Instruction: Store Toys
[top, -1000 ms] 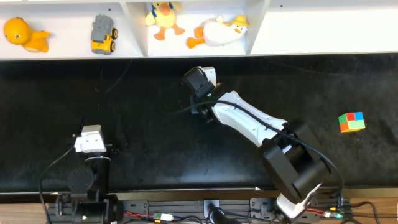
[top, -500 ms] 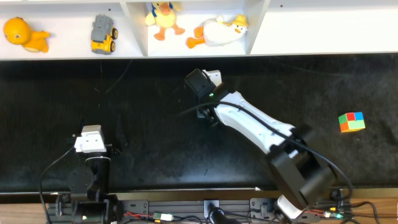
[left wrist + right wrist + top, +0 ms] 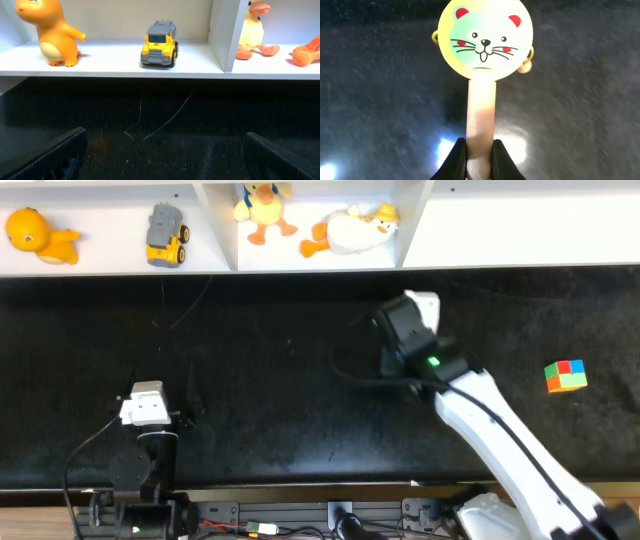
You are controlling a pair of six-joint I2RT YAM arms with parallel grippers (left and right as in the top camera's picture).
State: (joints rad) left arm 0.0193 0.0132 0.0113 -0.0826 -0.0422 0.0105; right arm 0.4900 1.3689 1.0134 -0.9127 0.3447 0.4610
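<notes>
The cat-faced rattle [image 3: 485, 37] is held over the black table [image 3: 370, 100], its pale handle clenched in the right end effector [image 3: 479, 152], right of the middle and short of the white shelf [image 3: 500, 250]. This reads as the carry step, and the next move calls for reaching into a shelf compartment and setting the rattle down before letting go. The left end effector [image 3: 162, 160] rests released near its base, and a coloured cube [image 3: 565, 376] on the table is not yet stored.
</notes>
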